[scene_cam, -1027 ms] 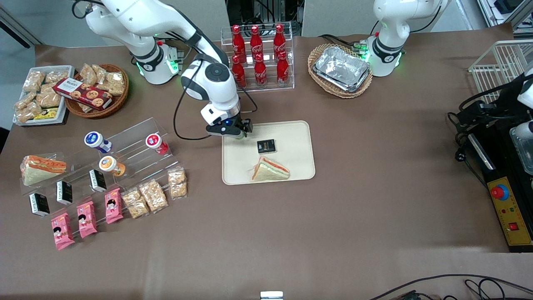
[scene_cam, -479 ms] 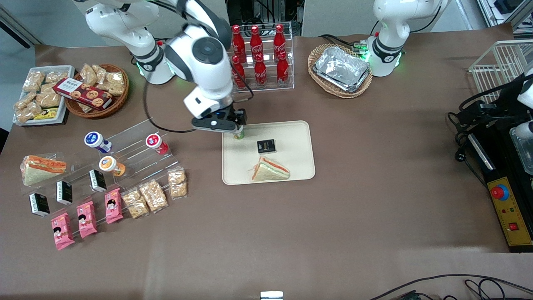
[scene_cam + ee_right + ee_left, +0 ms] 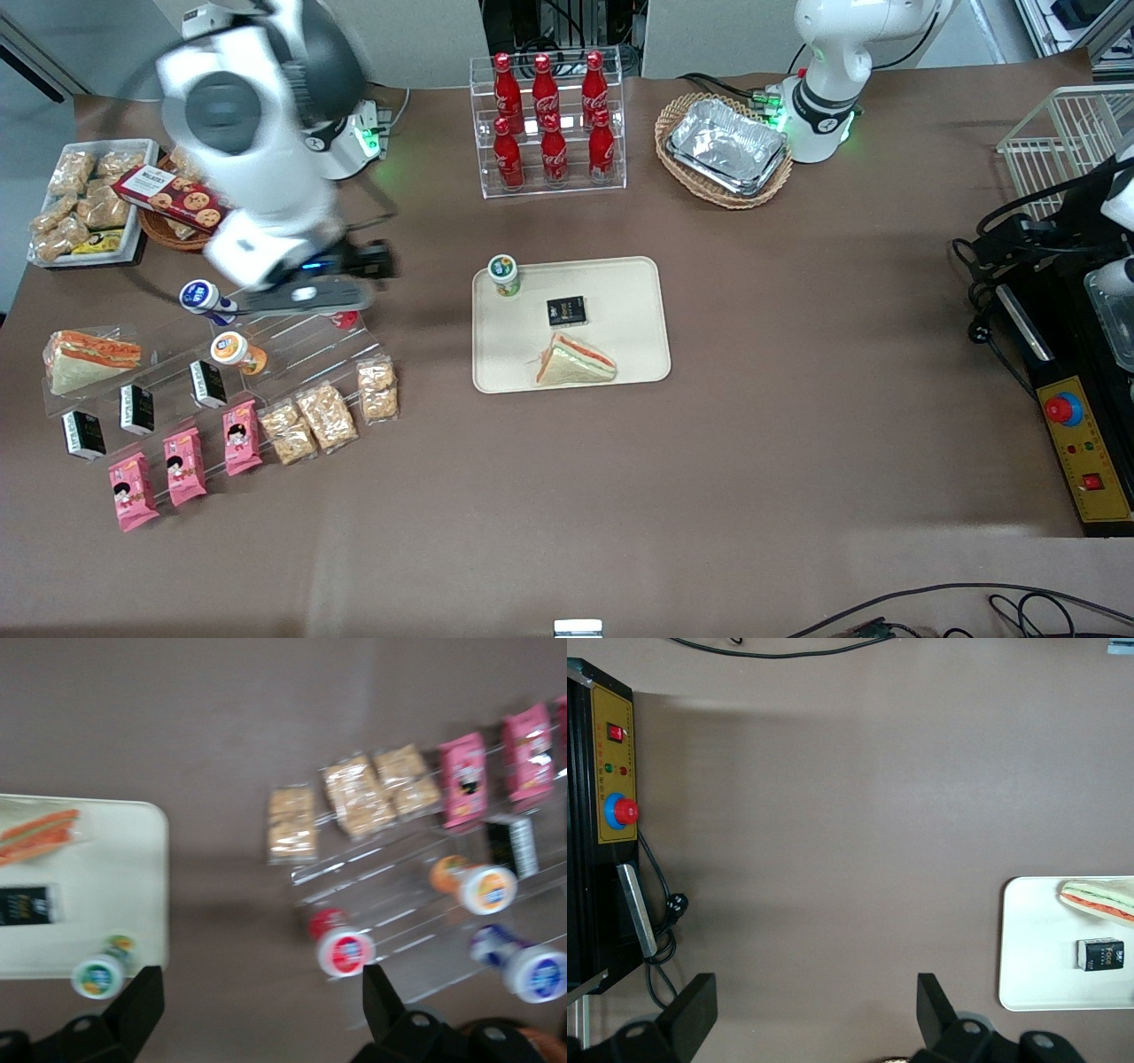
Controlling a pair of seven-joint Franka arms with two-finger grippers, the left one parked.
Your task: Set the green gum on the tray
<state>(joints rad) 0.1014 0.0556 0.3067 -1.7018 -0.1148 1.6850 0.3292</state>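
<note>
The green gum (image 3: 503, 273) stands upright on the cream tray (image 3: 620, 292), in the tray corner farthest from the front camera on the working arm's side. Nothing holds it. My gripper (image 3: 368, 263) hangs well clear of the tray, toward the working arm's end of the table, above the acrylic snack rack (image 3: 292, 292). In the right wrist view the gripper (image 3: 261, 992) is open, with only bare tabletop between its fingers. That view also shows the green gum (image 3: 99, 974) near the tray (image 3: 115, 895) rim.
A black packet (image 3: 566, 311) and a sandwich (image 3: 574, 361) lie on the tray. The rack holds blue-lidded (image 3: 202, 298), orange-lidded (image 3: 232, 350) and red-lidded (image 3: 344, 950) bottles. A cola bottle stand (image 3: 549, 124) and a foil tray in a basket (image 3: 728, 146) sit farther from the camera.
The gripper let go of the green gum on the tray, rose, and swung away toward the working arm's end, over the snack rack. The gum stays standing on the tray.
</note>
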